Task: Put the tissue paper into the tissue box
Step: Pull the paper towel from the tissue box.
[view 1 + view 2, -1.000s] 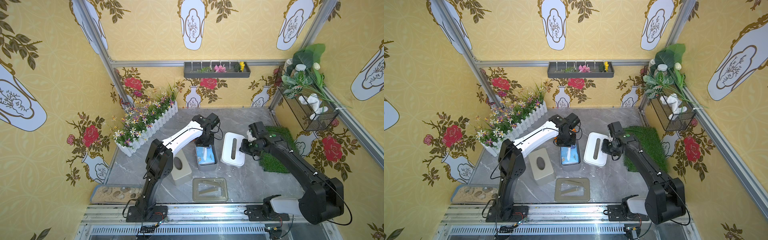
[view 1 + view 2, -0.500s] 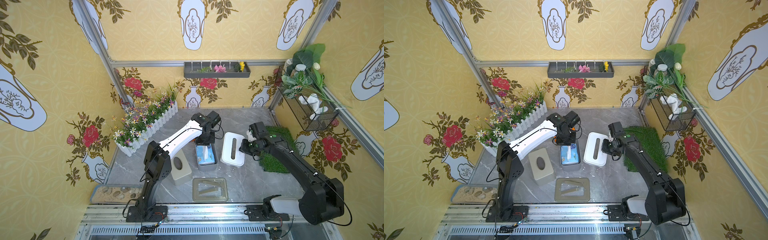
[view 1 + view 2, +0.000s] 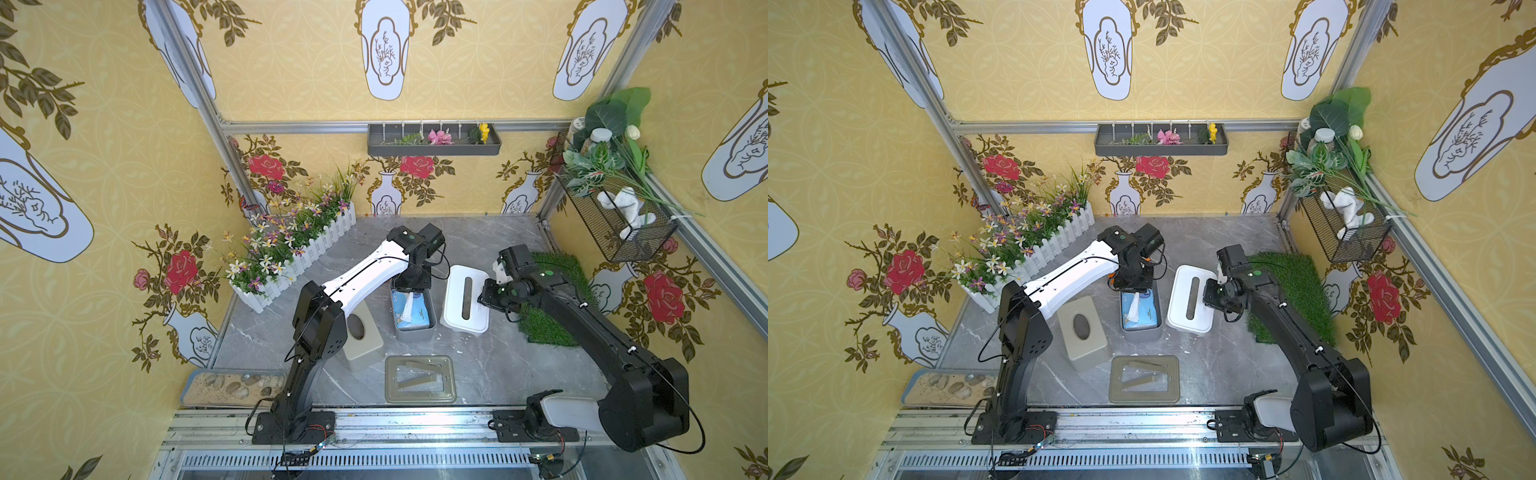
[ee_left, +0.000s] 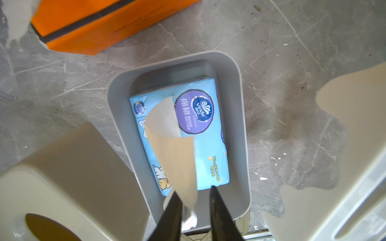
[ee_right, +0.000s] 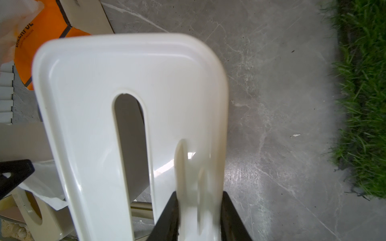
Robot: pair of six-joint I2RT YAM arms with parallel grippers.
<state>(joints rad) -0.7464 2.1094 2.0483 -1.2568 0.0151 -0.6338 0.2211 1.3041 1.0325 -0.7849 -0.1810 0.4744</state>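
Near the middle of the worktop (image 3: 478, 365) stands the grey tissue box (image 3: 413, 336), lidless, with the blue tissue pack (image 3: 411, 311) lying flat inside it. Both top views show this, but there the left gripper (image 3: 409, 286) hangs over the box's far end and hides its own fingertips. The left wrist view fills that in. The left gripper (image 4: 193, 188) has its two black fingers (image 4: 173, 215) parted, with bare box floor showing between them. A single tissue sheet (image 4: 173, 146) rises from the pack's slit and leans on one finger, released rather than pinched, as far as that close angle lets me judge. Just beside the box, toward the worktop's right edge, is the white lid (image 3: 457, 299) with its long slot. The right gripper (image 3: 484, 297) meets its right-hand side, and the right wrist view shows the right gripper (image 5: 199, 194) clamped across the lid's side wall. Whether the lid is lifted clear of the worktop I cannot tell. Both wrist views catch an orange pack (image 4: 104, 20) that the left arm almost covers from above. The beige box (image 3: 361, 332) sits left of the grey one, and the grass mat (image 3: 552, 291) lies along the right edge.
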